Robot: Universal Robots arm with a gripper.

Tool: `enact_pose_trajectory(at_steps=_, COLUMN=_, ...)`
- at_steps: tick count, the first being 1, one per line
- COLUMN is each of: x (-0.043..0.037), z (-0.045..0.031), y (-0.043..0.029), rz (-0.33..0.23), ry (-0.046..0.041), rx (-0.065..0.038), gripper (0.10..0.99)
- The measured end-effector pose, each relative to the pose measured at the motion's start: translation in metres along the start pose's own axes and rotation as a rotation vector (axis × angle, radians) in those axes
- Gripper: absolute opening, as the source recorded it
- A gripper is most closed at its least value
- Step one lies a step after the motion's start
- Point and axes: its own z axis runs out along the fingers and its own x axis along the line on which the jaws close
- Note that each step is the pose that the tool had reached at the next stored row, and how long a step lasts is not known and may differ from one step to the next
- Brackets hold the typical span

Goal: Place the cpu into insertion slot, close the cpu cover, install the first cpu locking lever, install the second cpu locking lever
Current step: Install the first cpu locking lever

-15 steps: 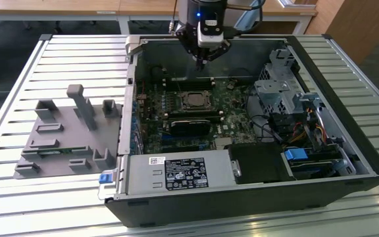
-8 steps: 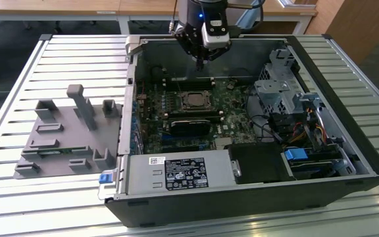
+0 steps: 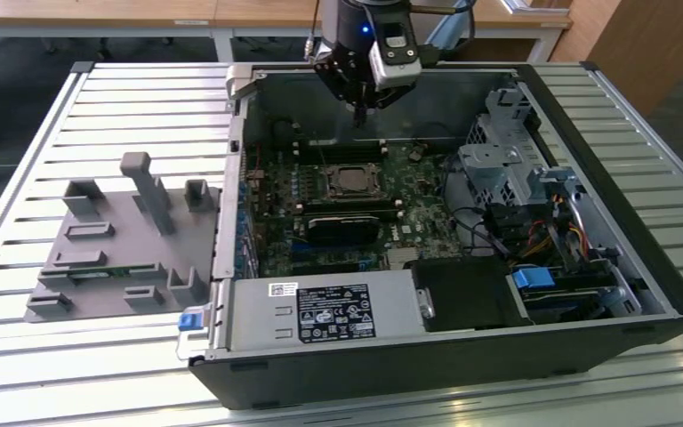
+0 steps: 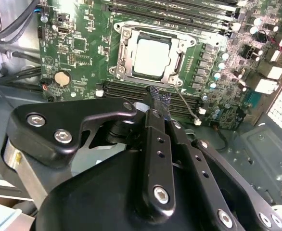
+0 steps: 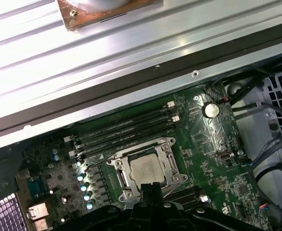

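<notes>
A workshop or lab (desks (image 3: 140, 18) behind): opened computer case (image 3: 437, 360) on a slatted metal workbench (image 3: 140, 98).

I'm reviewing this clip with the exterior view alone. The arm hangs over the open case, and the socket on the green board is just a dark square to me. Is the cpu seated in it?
Observer: Yes. In both wrist views the cpu lies flat in the insertion slot, with its silver-grey top facing up.
Operator: From here I can't tell the frame from the chip. Is the cover down or standing up?
Observer: Down, as far as I can see. In the second wrist view the cpu cover lies flat on the socket, and the chip shows through its cut-out middle.
</notes>
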Motion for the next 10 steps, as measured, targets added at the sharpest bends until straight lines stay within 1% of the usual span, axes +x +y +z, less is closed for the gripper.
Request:
enact_pose_trajectory(at_steps=6, x=0.0022, z=0.0001, y=-0.0008, rz=-0.011, ry=-0.0002, rx=0.000, gripper=0.106)
enact_pose_trajectory(at_steps=10, x=0.0081, z=0.0001, y=-0.0029, rz=-0.018, ry=-0.0004, rx=0.000, gripper=0.106)
